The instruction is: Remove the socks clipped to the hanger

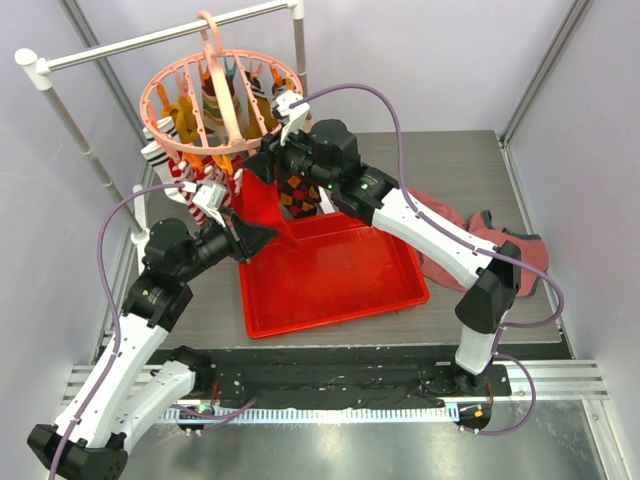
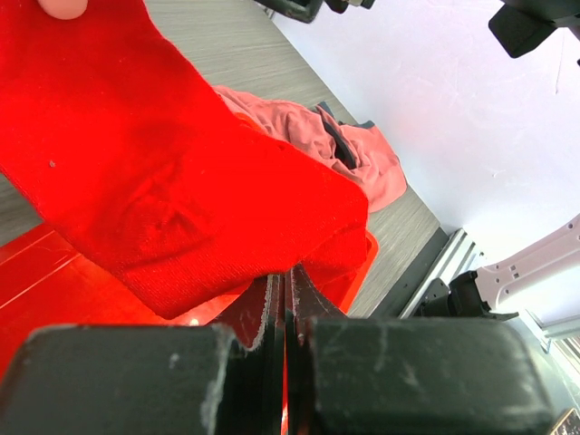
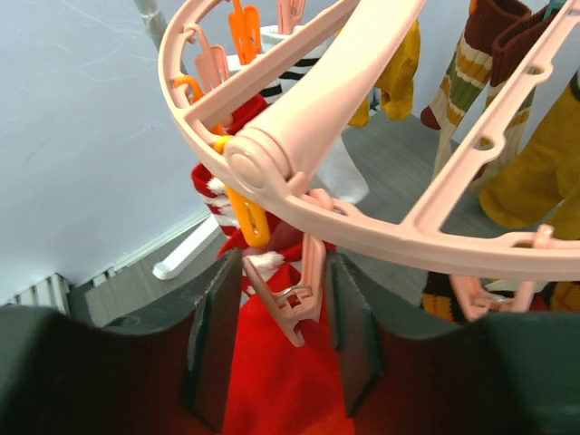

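The salmon-pink hanger [image 1: 215, 100] hangs from the white rail [image 1: 160, 35] with several socks clipped round its ring. A plain red sock [image 2: 181, 181] hangs from a pink peg [image 2: 63, 7], and my left gripper [image 2: 285, 281] is shut on its lower edge. My right gripper [image 3: 283, 335] is up under the ring [image 3: 362, 227]. Its fingers stand apart on either side of a pink peg [image 3: 304, 290], close against the peg's two arms, and red sock fabric [image 3: 281, 381] hangs below. Mustard [image 3: 535, 172], red-and-white striped [image 3: 217, 195] and argyle [image 1: 300, 195] socks hang nearby.
A red tray [image 1: 330, 280] lies on the table under the hanger, between the two arms. A reddish-pink cloth [image 1: 450, 225] is heaped to the right of it. The rail's white post and foot [image 1: 140, 215] stand at the left.
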`<state>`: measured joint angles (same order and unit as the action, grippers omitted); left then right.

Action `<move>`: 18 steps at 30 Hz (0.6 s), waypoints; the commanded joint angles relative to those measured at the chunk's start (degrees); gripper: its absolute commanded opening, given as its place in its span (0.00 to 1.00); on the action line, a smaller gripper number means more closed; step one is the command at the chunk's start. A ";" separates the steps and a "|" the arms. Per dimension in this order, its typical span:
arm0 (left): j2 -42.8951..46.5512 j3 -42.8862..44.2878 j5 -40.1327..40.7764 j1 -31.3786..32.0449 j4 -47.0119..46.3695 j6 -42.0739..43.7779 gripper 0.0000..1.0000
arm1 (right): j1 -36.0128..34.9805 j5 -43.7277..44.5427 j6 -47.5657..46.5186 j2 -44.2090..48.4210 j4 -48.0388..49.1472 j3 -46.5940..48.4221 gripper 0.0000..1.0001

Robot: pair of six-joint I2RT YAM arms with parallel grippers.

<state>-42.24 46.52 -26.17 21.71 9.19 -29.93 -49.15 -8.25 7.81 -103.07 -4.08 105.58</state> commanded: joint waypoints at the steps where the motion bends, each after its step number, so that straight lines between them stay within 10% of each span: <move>1: 0.31 -0.29 -1.34 -0.09 -3.13 -0.48 0.00 | -0.16 1.13 -0.17 -0.12 2.58 2.35 0.38; 6: -0.04 -0.38 -1.34 -0.09 -3.39 -0.56 0.00 | -0.16 2.19 0.09 0.06 2.93 2.00 0.22; 18: 0.58 -4.77 2.00 -0.09 -4.00 -8.89 0.00 | -0.16 2.27 2.82 0.76 2.76 1.65 0.22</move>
<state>-42.54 44.38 -25.69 21.71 8.40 -32.97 -49.04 -6.04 9.23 -103.26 -3.86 105.58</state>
